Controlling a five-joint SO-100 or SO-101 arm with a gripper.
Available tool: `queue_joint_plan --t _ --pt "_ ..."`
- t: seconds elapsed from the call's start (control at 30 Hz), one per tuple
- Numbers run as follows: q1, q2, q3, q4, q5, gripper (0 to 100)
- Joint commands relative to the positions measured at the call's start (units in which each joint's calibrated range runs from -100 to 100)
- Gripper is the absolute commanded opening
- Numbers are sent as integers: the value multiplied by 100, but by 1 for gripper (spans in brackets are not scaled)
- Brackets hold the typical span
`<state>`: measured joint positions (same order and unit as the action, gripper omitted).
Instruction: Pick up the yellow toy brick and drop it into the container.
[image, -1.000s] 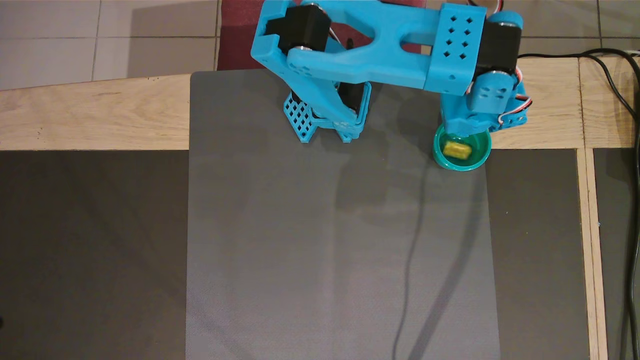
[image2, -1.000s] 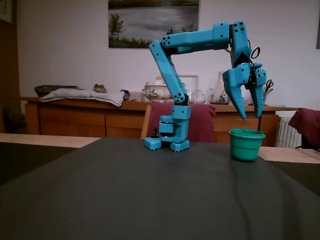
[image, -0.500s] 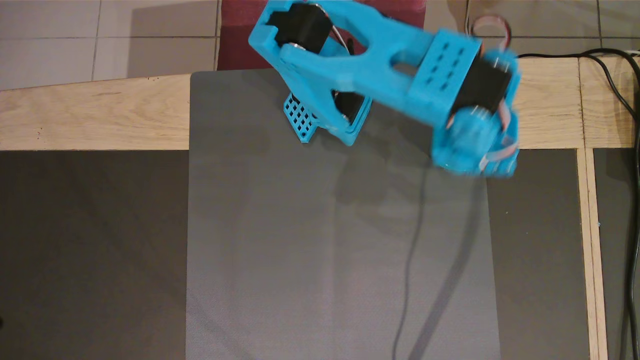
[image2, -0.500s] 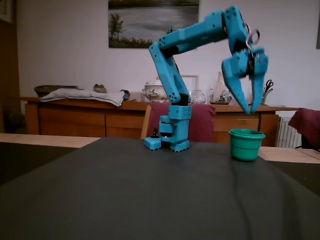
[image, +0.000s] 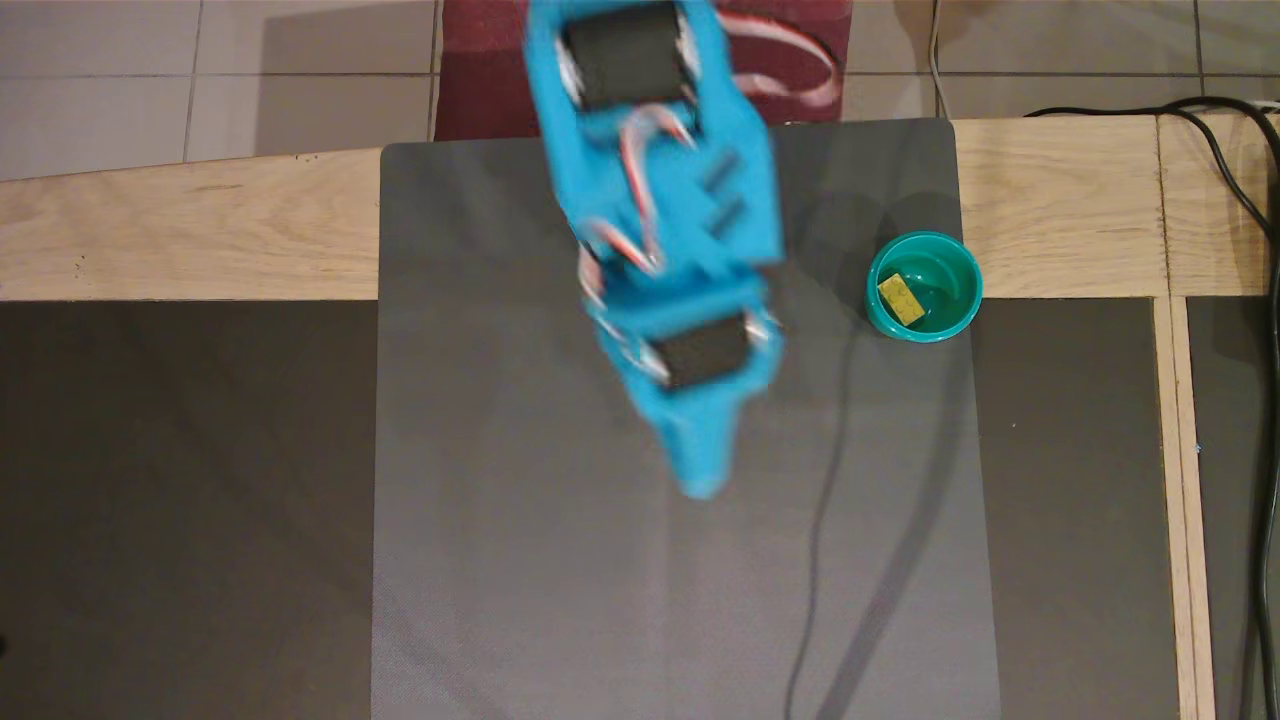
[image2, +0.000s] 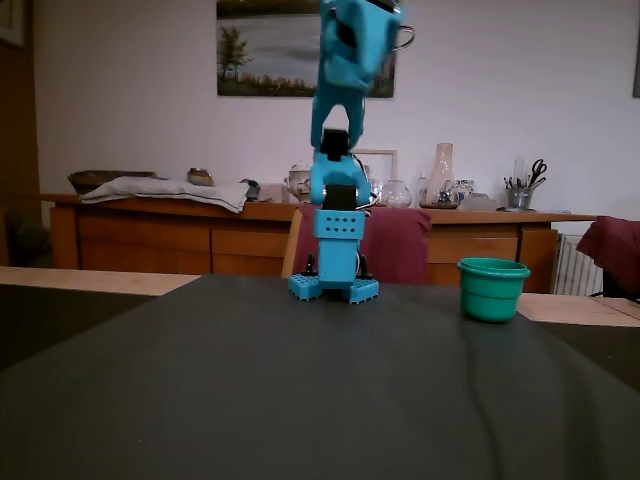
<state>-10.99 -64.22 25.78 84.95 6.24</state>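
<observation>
Task status reads as complete: the blurred blue two-finger gripper (image: 703, 478), its opening indeterminate and nothing visibly held, points over the grey mat (image: 520, 560), while farther back the small yellow studded plastic brick (image: 901, 298) lies inside the round teal-green plastic cup (image: 972, 290).

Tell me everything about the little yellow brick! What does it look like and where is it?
The yellow toy brick is a small rectangular plastic block with faint round studs on top. It lies inside the teal-green cup, on the bottom toward the left wall in the overhead view, turned at a slant. Only the cup touches it; the arm is off to the left. In the fixed view the cup's wall hides it.
</observation>
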Motion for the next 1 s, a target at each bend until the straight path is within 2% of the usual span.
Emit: queue_joint_plan --t 0.0,0.27,0.43,0.6,0.97 --pt "344 -433 -60 110 -159 0" --pt "515 -2212 1944 30 -368 0" --pt "522 -3570 3740 -619 -352 0" --pt "770 -3410 4317 -957 -368 0" --pt "840 -3469 6889 -2156 -337 0"
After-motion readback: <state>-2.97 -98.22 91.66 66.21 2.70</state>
